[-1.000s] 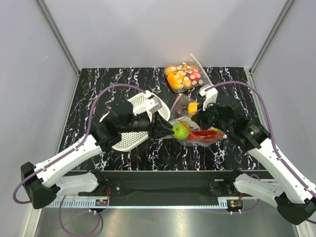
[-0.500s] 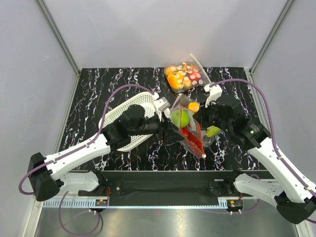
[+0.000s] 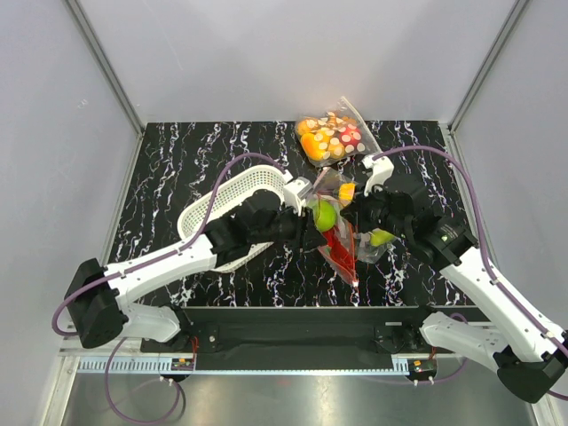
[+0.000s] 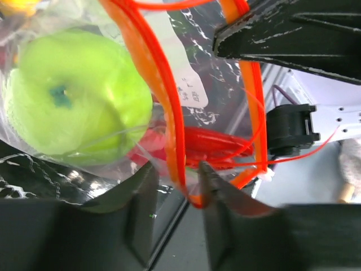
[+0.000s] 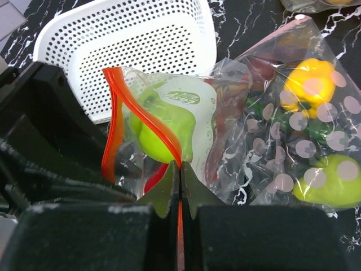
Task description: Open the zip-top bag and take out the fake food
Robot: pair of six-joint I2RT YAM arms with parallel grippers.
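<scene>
The clear, crinkly zip-top bag (image 5: 194,121) is held up right of centre above the table (image 3: 177,160), its orange-red zip strip (image 4: 166,107) parted into a loop. Inside, a round green apple (image 4: 73,101) presses against the strip, with the red lobster (image 4: 211,144) beneath.

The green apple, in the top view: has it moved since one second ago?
Yes. Inside the zip-top bag, the green apple has shifted slightly toward the far polka-dotted bag, which has not moved.
</scene>
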